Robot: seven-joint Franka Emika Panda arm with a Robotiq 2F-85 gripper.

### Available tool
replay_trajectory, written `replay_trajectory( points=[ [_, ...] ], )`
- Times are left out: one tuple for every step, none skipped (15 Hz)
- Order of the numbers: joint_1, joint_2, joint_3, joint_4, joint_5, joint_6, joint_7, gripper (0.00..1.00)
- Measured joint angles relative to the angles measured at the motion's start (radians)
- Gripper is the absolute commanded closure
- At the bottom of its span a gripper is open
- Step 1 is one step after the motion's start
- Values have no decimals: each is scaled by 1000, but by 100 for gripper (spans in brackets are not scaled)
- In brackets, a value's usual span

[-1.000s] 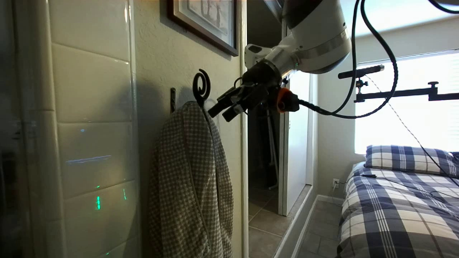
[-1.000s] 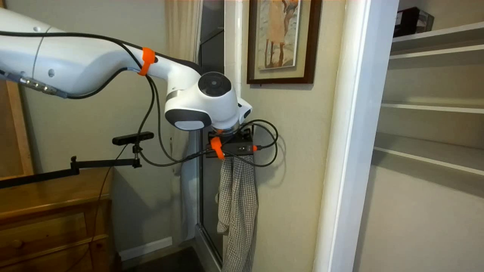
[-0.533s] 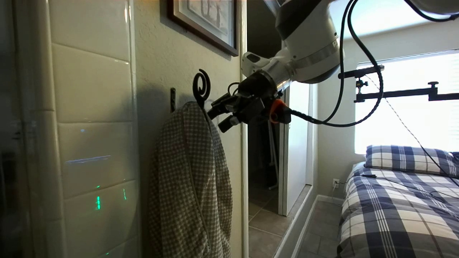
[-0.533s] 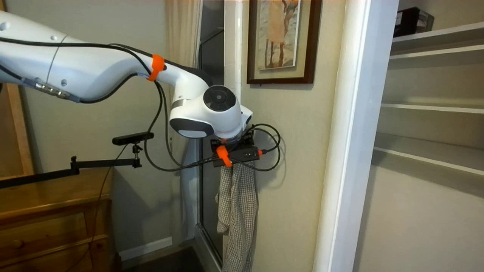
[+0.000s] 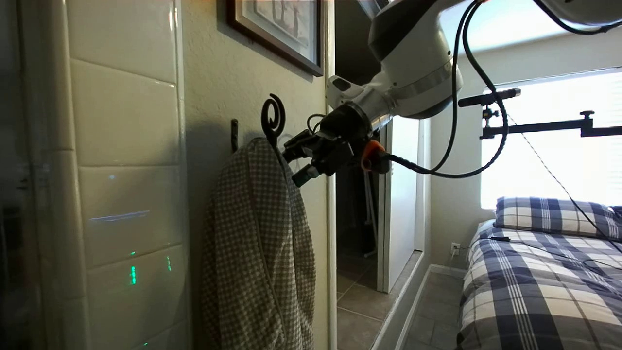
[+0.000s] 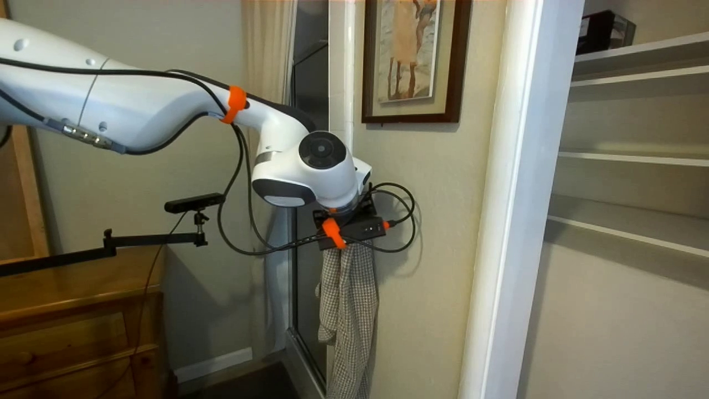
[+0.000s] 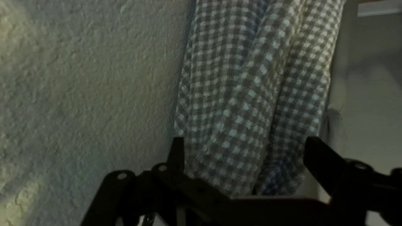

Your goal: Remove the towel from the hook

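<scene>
The checked towel hangs limp from the black hook on the wall. The towel also shows in an exterior view and fills the middle of the wrist view. In the wrist view the gripper is open, with one finger at each side of the towel. In an exterior view the gripper is tilted down, its fingertips at the towel's upper edge, just below the hook's curl. I cannot tell whether they touch the cloth. The hook's lower prong is hidden under the towel. The arm's wrist hides the hook elsewhere.
A framed picture hangs on the wall above. A white door frame and shelves stand beside it. A tiled wall edge is near the towel. A camera bar and plaid bed are behind. Cables loop around the wrist.
The gripper has moved down and slightly closer to the towel, and its fingertips are about as far apart as before. The towel hangs almost unchanged on the hook.
</scene>
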Motion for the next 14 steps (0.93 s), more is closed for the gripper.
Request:
replay_trajectory(
  points=[
    [0, 3, 3, 2, 9, 9, -9, 39],
    [0, 6, 6, 3, 21, 20, -18, 48],
    [0, 10, 10, 4, 32, 37, -28, 54],
    [0, 14, 14, 5, 44, 54, -32, 62],
    [0, 18, 18, 6, 57, 79, -34, 68],
    [0, 25, 23, 7, 67, 110, -34, 74],
    [0, 31, 29, 8, 71, 144, -34, 82],
    [0, 39, 34, 9, 74, 178, -34, 88],
    [3, 46, 38, 9, 82, 207, -32, 96],
    [7, 52, 40, 10, 91, 229, -31, 99],
    [9, 58, 41, 10, 100, 244, -29, 100],
    [11, 62, 42, 11, 104, 248, -21, 99],
    [12, 63, 42, 12, 105, 248, -5, 97],
    [11, 63, 42, 15, 104, 248, 16, 98]
  ],
)
